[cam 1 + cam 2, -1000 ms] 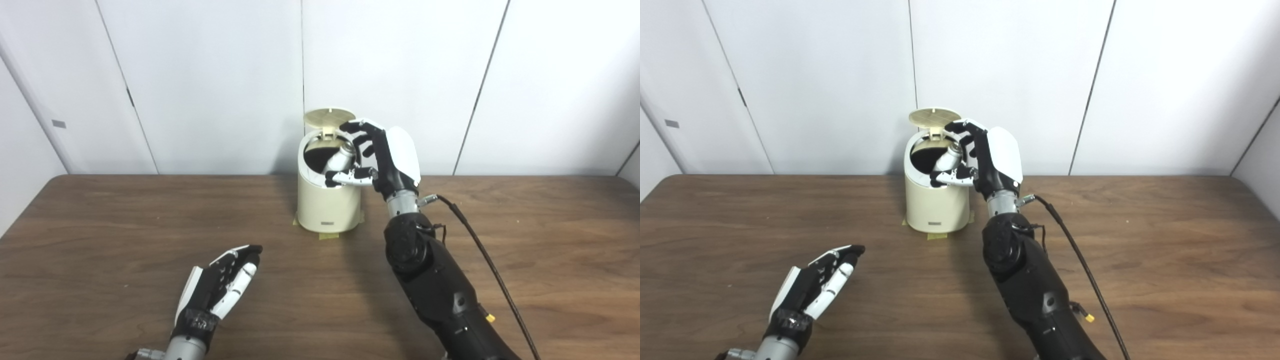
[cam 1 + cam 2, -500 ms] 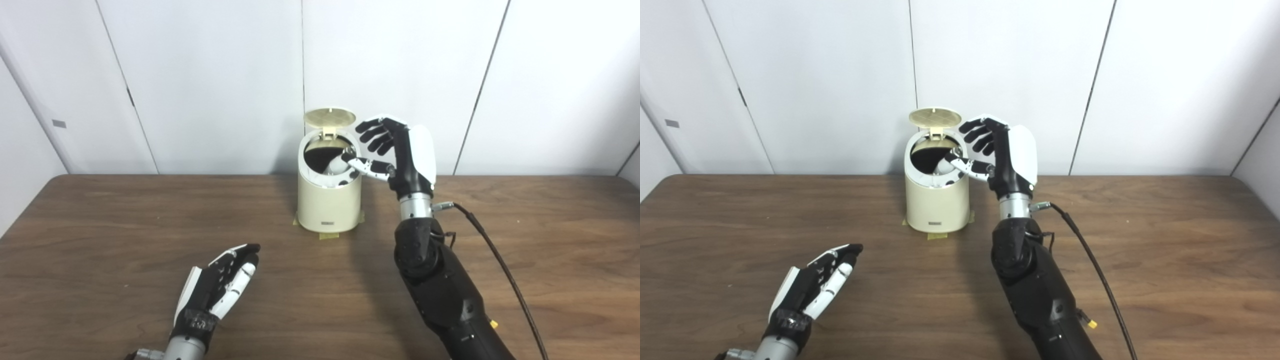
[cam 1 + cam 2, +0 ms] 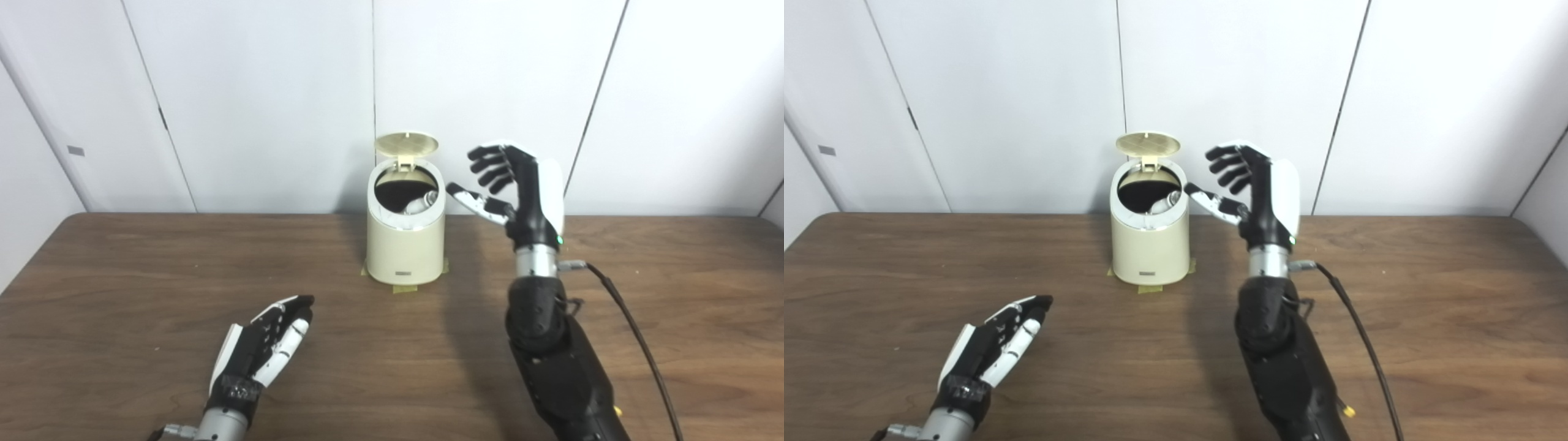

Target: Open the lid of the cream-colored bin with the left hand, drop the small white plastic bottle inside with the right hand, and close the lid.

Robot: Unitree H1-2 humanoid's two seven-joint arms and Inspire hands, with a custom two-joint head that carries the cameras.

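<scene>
The small white plastic bottle [image 3: 421,204] lay inside the cream-colored bin [image 3: 405,245], tilted against the right inner wall with only its upper end showing above the dark interior; a second before it had been pinched in the right hand over the opening, and half a second before it was already slipping down past the rim; so the drop was done. The lid [image 3: 406,144] stood upright on its hinge at the back of the bin, fully raised, with nothing touching it. The bin sat at the far edge of the table [image 3: 122,294], close to the white wall panels [image 3: 257,92], on bits of yellowish tape [image 3: 404,286] at its base.

The right hand [image 3: 517,187] had pulled away to the right of the bin and now hovered clear of the rim, fingers half curled and thumb pointing toward the bin, empty. The left hand [image 3: 263,349] lay low over the near table, well apart from the bin, its fingers extended and loosely together, holding nothing; it had barely shifted over the last second.

What was left, by my judgement, was the closing; the lid needed pushing forward and down over the opening, and the left hand had only a short way to go, forward and to the right, before it could reach it.
</scene>
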